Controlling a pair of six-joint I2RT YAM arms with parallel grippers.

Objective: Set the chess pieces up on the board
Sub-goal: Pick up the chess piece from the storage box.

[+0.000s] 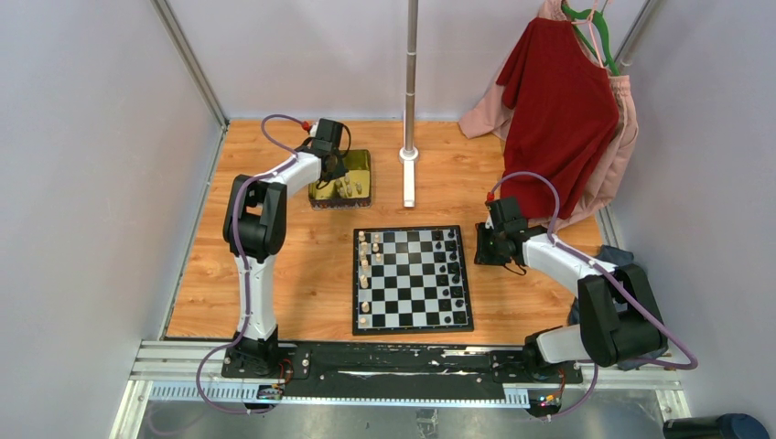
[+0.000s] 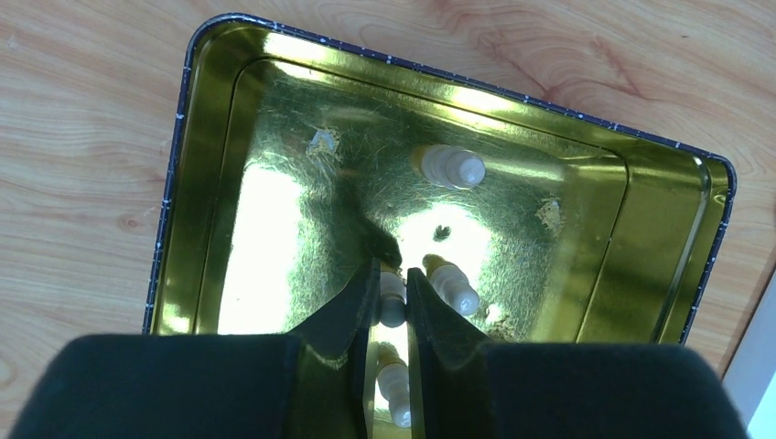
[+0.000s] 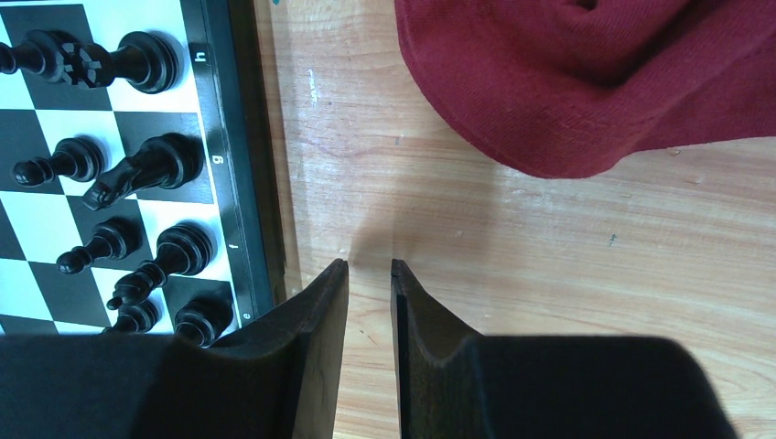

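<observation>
My left gripper [image 2: 392, 273] reaches down into the gold tin [image 2: 210, 210] at the back left, its fingers shut on a small cream chess piece [image 2: 392, 304]. Three more cream pieces [image 2: 453, 167] lie loose in the tin, one of them under the jaws. The board [image 1: 416, 274] lies at the table's middle, with cream pieces [image 1: 364, 274] along its left side and black pieces [image 1: 453, 265] along its right. My right gripper [image 3: 369, 265] stands open over bare wood just right of the board's edge [image 3: 242, 183], with nothing between its fingers. Black pieces [image 3: 137, 59] stand close to its left.
A red shirt [image 1: 558, 110] on a hanger drapes down to the table at the back right, its hem [image 3: 595, 73] just beyond my right gripper. A metal pole [image 1: 410, 82] stands at the back centre on a white base [image 1: 408, 187].
</observation>
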